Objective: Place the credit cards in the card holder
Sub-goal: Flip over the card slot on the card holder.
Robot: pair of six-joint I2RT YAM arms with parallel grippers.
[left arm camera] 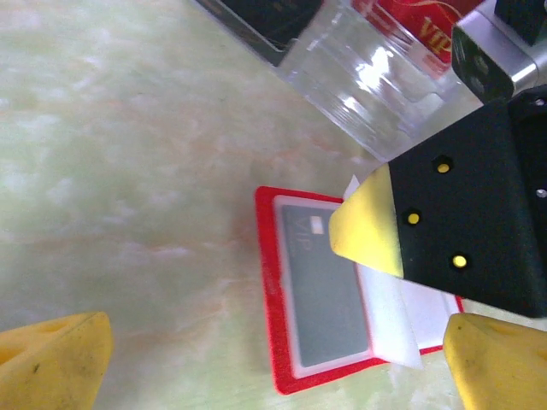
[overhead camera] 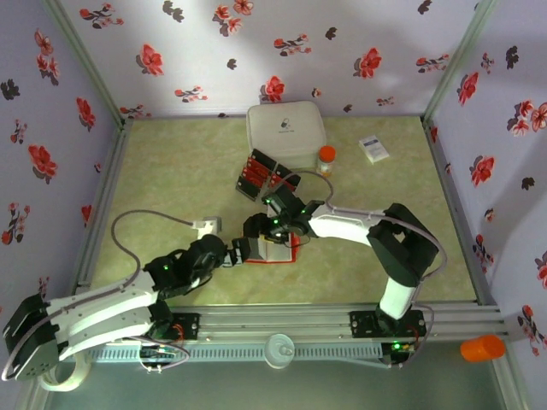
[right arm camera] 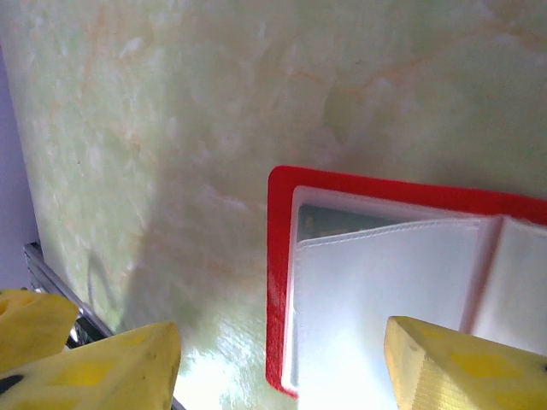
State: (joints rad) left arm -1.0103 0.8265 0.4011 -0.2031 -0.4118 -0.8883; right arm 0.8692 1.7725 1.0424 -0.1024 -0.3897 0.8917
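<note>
- The card holder (overhead camera: 293,245) lies open and flat on the table (overhead camera: 171,179), its red rim around pale pockets that face up.
- Seen from above, the left gripper (overhead camera: 242,250) is just beside the left edge of the card holder.
- The 2 yellow fingers (left arm camera: 51,367) of the left gripper are released and stand wide apart. The near end of the card holder (left arm camera: 273,299) is between them, and they grasp nothing.
- The right gripper (overhead camera: 275,229) hangs over the far side of the card holder.
- The fingers (right arm camera: 461,367) of the right gripper are also apart, not clenched. 1 yellow tip (left arm camera: 367,224) rests against a pale leaf (left arm camera: 389,320) of the card holder.
- Beside that leaf, a clear pocket (left arm camera: 325,290) of the card holder has 1 card in it. The card looks grey through the plastic and has the letters VIP.
- The red credit cards (overhead camera: 259,168) stand in a clear plastic rack beyond the card holder, between it and a white lidded box (overhead camera: 286,128).
</note>
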